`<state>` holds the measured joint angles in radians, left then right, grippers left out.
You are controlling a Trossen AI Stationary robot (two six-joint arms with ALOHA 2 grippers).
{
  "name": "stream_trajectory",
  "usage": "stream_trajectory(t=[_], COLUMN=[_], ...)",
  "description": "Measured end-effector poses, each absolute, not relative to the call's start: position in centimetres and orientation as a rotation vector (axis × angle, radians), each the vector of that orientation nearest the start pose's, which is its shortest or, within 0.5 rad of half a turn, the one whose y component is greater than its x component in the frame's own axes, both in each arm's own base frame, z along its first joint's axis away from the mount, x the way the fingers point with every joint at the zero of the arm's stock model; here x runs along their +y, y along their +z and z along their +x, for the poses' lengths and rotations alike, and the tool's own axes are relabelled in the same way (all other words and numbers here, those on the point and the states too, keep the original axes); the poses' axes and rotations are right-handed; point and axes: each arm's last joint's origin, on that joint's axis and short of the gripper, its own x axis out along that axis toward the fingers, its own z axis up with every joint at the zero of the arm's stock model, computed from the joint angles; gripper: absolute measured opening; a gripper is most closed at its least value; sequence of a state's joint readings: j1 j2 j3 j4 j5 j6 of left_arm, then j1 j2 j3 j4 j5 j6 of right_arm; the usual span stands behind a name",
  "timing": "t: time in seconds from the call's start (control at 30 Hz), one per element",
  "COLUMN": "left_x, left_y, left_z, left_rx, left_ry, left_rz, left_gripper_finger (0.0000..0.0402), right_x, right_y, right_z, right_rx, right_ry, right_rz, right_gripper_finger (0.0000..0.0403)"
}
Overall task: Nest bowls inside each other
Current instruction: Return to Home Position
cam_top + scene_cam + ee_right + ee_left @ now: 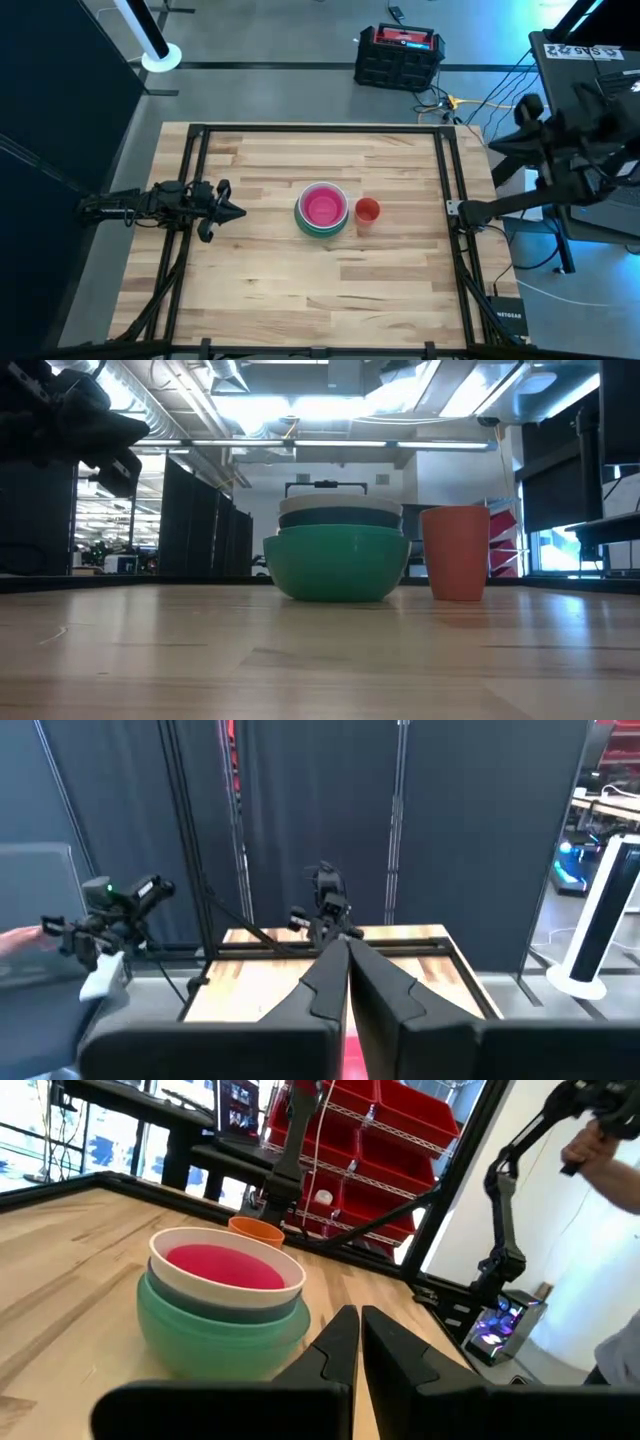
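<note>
Jaws, left: together, only a thin slit between the tips, holding nothing; on my left arm (170, 200), low over the left part of the worktop (300, 290), pointing at the bowls and well apart from them
Jaws, right: together, holding nothing; on my right arm (520, 200), off the worktop's right edge, facing back across it

1. Stack of bowls (322, 209): mid-worktop, upright, nested one inside another
 - pink bowl (222, 1266): innermost, on top
 - white bowl (290, 1280): round the pink, rim uppermost
 - dark teal-blue bowl (340, 518): a band under the white rim
 - green bowl (335, 565): outermost, base on the wood; whether another green one sits inside it I cannot tell
2. Red-orange cup (367, 210): upright, just beside the stack on my right-arm side, a narrow gap between them
3. Black frame rails (190, 240): along the worktop's left, right and far sides
4. Black-and-red case (399, 55): on the floor beyond the far edge
5. Red bins on wire shelving (400, 1160): behind the worktop
6. Person's hand (600, 1145): beyond the near side, clear of the worktop
</note>
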<state>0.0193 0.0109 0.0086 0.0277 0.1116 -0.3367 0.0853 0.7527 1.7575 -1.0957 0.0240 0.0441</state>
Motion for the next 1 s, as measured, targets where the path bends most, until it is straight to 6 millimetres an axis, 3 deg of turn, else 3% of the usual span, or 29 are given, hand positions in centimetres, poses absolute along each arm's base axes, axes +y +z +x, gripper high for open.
stream_trajectory(t=[0.2, 0.7, 1.0], left_x=[-0.1, -0.1, -0.1], left_y=[16.8, 16.8, 16.8], left_z=[9.8, 9.8, 9.8], left_rx=[-0.010, -0.010, -0.010], left_ry=[-0.096, -0.096, -0.096], left_rz=[-0.336, -0.335, -0.337], left_gripper_finger=[0.0000, 0.0000, 0.0000], right_x=[0.2, 1.0, 1.2], right_y=[46.0, 33.9, 29.4], right_z=[1.2, 8.9, 10.9], right_rx=[0.015, -0.105, -0.112], right_ry=[0.129, 0.164, 0.176], right_rz=[0.046, 0.103, 0.128], right_gripper_finger=[0.0001, 0.0001, 0.0001])
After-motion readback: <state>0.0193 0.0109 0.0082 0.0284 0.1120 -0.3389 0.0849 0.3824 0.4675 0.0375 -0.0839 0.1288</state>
